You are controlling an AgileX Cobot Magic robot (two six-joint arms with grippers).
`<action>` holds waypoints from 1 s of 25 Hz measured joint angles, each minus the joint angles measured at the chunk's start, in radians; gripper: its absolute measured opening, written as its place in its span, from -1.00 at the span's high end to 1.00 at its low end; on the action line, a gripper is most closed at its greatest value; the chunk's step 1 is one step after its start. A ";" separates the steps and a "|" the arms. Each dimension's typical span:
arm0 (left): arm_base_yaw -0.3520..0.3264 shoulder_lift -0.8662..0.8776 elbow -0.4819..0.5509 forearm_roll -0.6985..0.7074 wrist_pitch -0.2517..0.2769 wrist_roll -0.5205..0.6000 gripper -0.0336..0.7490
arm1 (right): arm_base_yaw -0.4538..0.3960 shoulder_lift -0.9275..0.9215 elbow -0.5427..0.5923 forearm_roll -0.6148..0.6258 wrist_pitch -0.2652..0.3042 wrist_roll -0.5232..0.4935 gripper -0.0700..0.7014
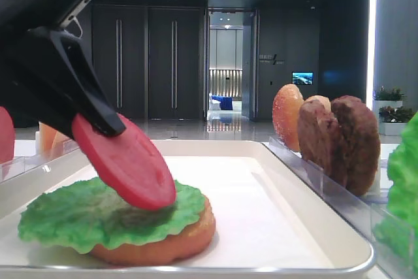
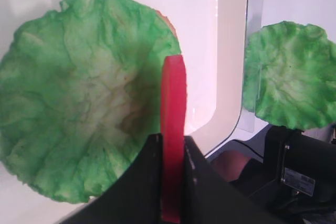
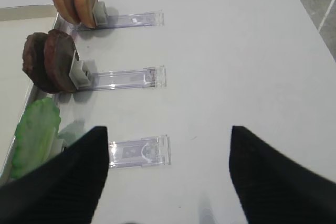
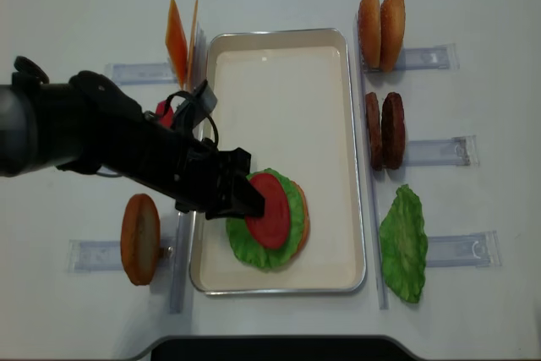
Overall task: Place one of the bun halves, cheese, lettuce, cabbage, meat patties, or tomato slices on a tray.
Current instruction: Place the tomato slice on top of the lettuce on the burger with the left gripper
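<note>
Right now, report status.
Left gripper shut on tomato slice, tilted over lettuce on bun half, in tray. Right gripper open, empty. Nothing blocking.

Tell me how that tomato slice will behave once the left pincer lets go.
Probably stiff: the tomato slice juts from the left pincer without drooping. It is tilted, its low edge on the lettuce, so it would likely tip flat and might slide.

Bright even light, soft shadows, sharp
</note>
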 joint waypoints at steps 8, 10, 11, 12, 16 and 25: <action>0.000 0.023 0.000 -0.031 -0.005 0.021 0.79 | 0.000 0.000 0.000 0.000 0.000 0.000 -0.39; 0.000 0.025 0.000 -0.033 -0.009 0.021 0.75 | 0.000 0.000 0.000 0.000 0.000 0.000 -0.39; 0.000 0.027 0.000 -0.034 -0.010 0.021 0.70 | 0.000 0.000 0.000 0.000 0.000 0.000 -0.39; 0.000 0.027 0.000 -0.035 -0.010 0.021 0.64 | 0.000 0.000 0.000 0.000 0.000 0.000 -0.39; 0.000 0.027 0.000 -0.037 -0.010 0.022 0.32 | 0.000 0.000 0.000 0.000 0.000 0.000 -0.39; 0.000 0.027 0.000 -0.030 -0.010 -0.010 -0.36 | 0.000 0.000 0.000 0.000 0.000 0.000 -0.39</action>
